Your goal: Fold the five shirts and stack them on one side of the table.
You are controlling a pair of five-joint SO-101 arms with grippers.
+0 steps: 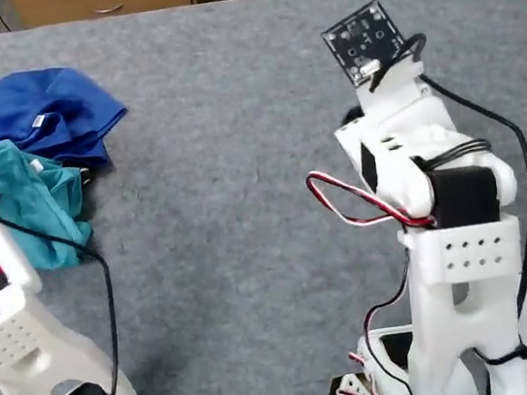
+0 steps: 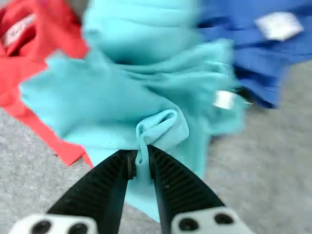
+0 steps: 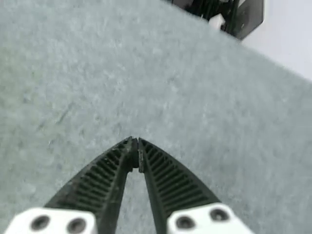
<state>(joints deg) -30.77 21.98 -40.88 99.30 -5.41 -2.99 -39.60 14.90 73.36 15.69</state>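
High view takes in the grey table (image 1: 255,140) with my two arms at its near edge: my right arm (image 1: 431,203) stands over bare felt on the right, and my left arm (image 1: 17,330) is at the left border, beside the heap of shirts.

The heap lies at the table's far left. The blue shirt (image 1: 45,110) is farthest back, and the teal shirt (image 1: 34,205) overlaps its near edge and runs down toward my left arm. In the left wrist view a red shirt (image 2: 29,34) lies under the teal one's other side. All three are crumpled, none folded, and I can see no clear long axis on the teal one.

My left gripper (image 2: 140,155) is pinching a raised fold (image 2: 163,127) of the teal shirt, whose cloth spreads away ahead of the tips. My right gripper (image 3: 135,143) is pressed together on nothing, above bare felt and well apart from the heap.

I judge the coming move is to draw the teal shirt clear onto the bare felt. That falls to my left arm, much the nearer of the two, and my right arm would have to cross the table to help spread it.
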